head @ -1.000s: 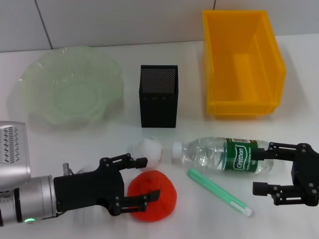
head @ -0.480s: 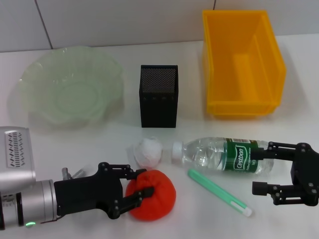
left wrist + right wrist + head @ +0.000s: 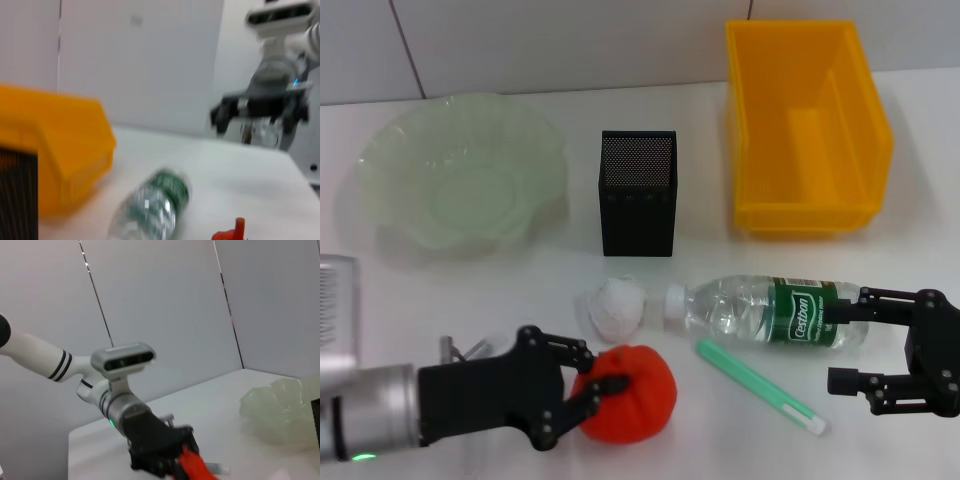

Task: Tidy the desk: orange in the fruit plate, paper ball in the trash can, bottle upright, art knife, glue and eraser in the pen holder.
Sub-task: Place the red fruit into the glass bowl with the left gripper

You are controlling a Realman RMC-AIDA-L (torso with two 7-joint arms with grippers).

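Note:
The red-orange orange (image 3: 638,398) lies on the desk (image 3: 520,290) near its front edge, and my left gripper (image 3: 603,367) is shut on its left side. In the right wrist view the left gripper (image 3: 167,457) shows with the orange (image 3: 194,466) in it. The paper ball (image 3: 615,305) sits just behind the orange. The bottle (image 3: 770,313) lies on its side, cap pointing left. My right gripper (image 3: 835,342) is open, its fingers well above the desk, one over the bottle's base end and the other in front of it. The pen holder (image 3: 638,192), fruit plate (image 3: 460,170) and trash can (image 3: 805,125) stand behind. The eraser is out of view.
A thin green stick-shaped item (image 3: 760,387) lies diagonally in front of the bottle. A small grey metal piece (image 3: 460,348) peeks out beside the left arm. A tiled wall runs behind the desk.
My left gripper's fingers, open around the orange a second ago, have closed onto it, and the orange has shifted slightly. The right gripper and bottle have not moved.

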